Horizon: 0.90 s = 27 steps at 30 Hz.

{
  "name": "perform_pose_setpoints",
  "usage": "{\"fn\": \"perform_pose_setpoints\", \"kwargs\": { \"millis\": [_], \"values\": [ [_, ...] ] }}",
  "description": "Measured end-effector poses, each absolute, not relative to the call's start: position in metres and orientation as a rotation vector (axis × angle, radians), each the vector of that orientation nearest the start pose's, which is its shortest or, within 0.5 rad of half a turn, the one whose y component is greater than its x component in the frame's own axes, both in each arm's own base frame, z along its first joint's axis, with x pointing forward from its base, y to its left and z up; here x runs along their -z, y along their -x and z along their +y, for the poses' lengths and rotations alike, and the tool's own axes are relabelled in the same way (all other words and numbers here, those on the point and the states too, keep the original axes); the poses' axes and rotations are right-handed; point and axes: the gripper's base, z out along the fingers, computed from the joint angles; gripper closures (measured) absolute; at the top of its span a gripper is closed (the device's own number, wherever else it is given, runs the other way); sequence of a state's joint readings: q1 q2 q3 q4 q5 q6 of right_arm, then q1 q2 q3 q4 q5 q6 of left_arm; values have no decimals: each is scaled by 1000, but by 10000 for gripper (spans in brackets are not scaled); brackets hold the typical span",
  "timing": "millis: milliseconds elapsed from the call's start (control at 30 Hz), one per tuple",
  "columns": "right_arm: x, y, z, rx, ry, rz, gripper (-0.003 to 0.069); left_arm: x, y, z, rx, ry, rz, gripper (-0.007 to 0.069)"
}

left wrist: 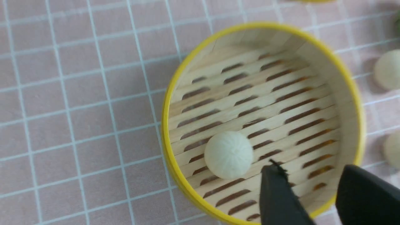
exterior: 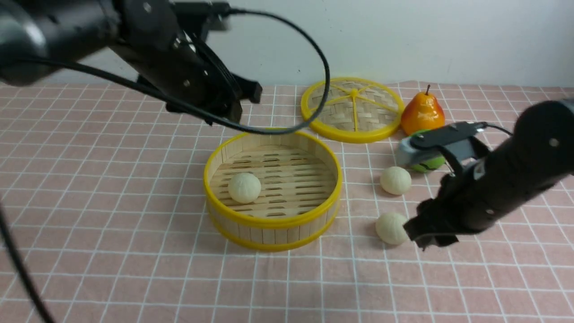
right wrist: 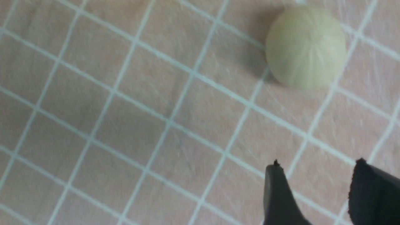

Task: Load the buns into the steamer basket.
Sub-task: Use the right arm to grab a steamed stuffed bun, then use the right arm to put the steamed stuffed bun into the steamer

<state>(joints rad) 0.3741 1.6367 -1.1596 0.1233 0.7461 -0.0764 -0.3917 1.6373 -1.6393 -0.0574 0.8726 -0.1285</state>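
The steamer basket (exterior: 272, 223) stands mid-table with one cream bun (exterior: 244, 187) on its slatted floor; the left wrist view shows the basket (left wrist: 356, 103) and this bun (left wrist: 228, 154). Two more buns lie on the cloth to its right, one farther (exterior: 395, 180) and one nearer (exterior: 391, 228). My left gripper (exterior: 245, 102) hangs open and empty above the basket's near side, also seen in its wrist view (left wrist: 312, 172). My right gripper (exterior: 421, 235) is open and empty, above the cloth near the nearer bun, which shows in the right wrist view (right wrist: 305, 46) ahead of the gripper (right wrist: 317, 165).
The flat woven yellow lid (exterior: 352, 109) lies behind the basket. An orange pear (exterior: 422, 113) and a green ball (exterior: 428, 163), partly hidden by my right arm, sit at the back right. The table carries a pink checked cloth (exterior: 112, 188).
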Motion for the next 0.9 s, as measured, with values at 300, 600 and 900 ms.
{"fn": "perform_pose_setpoints", "kwargs": {
  "millis": [300, 600, 900],
  "values": [
    [-198, -374, 151, -129, 564, 2702, 351, -422, -216, -93, 362, -266, 2159, 638],
    [-206, -393, 150, 37, 729, 2697, 640, -354, -114, -37, 245, -155, 2068, 638],
    [-296, -403, 222, -100, 896, 2280, 652, -282, -90, -20, 203, -44, 2125, 638]
  ]
}}
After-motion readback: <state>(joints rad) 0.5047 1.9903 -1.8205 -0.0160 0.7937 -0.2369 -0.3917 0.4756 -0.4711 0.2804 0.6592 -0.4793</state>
